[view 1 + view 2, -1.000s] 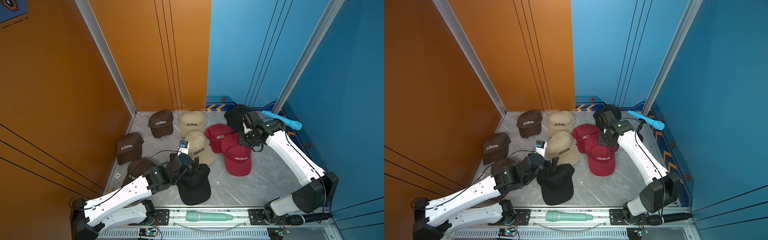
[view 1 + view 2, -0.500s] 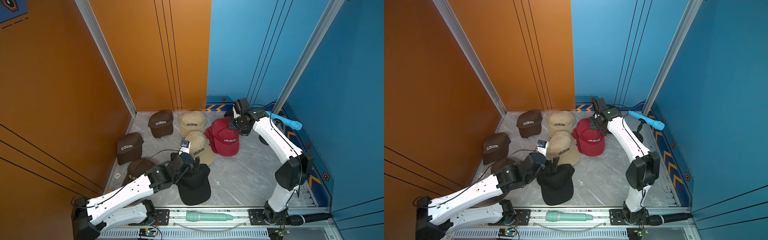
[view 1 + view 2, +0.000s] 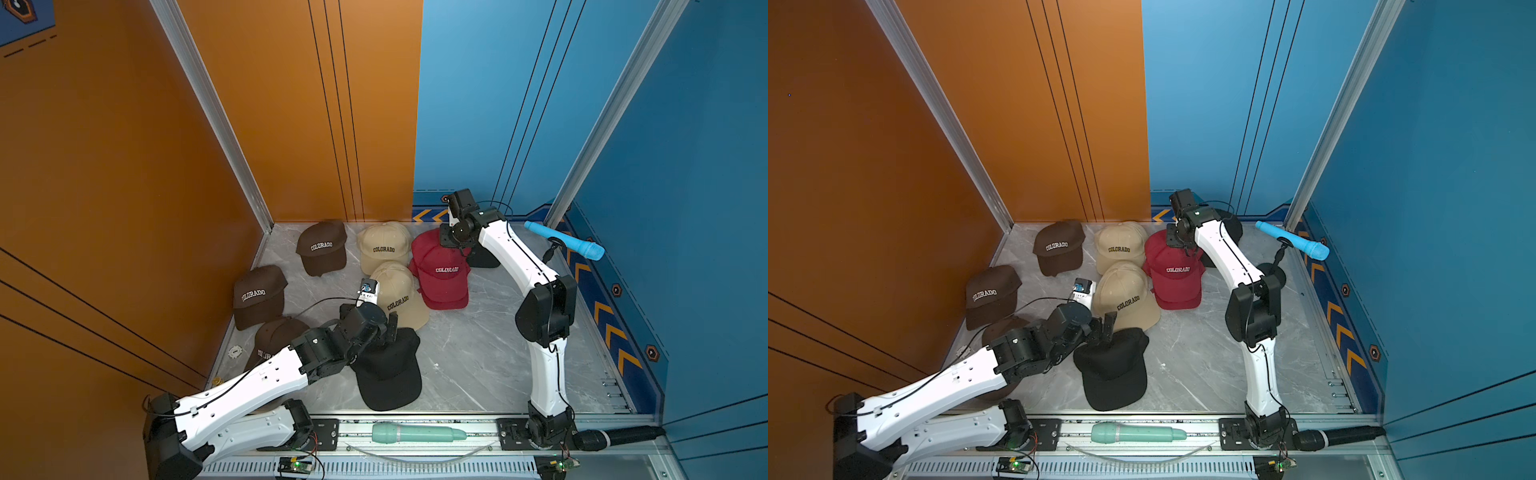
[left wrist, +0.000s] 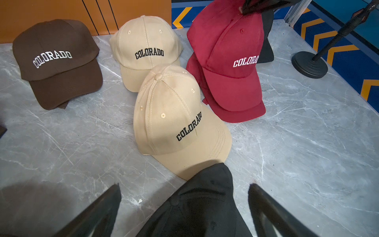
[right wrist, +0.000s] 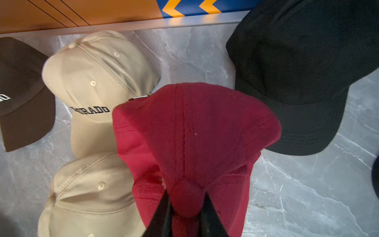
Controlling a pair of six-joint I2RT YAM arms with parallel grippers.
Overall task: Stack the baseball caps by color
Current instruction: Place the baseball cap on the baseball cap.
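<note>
Carried back across the grey marbled bench (image 3: 478,353), the upper soft red fabric cap lettered COLORADO (image 3: 440,266) now hangs over the second red cap (image 3: 446,301).
Nearest, the left tool (image 4: 184,188) hovers wide open over the crown of a plain black fabric cap (image 3: 388,370). Behind it, a beige COLORADO cap (image 3: 397,295) touches a second beige cap (image 3: 382,245); three brown COLORADO caps (image 3: 274,336) (image 3: 257,293) (image 3: 322,247) lie toward the orange wall. Farther back, the right tool (image 5: 185,197) is narrowly closed, pinching the upper red cap's top button. Just beside the red caps sits the other black cap (image 5: 297,61).
</note>
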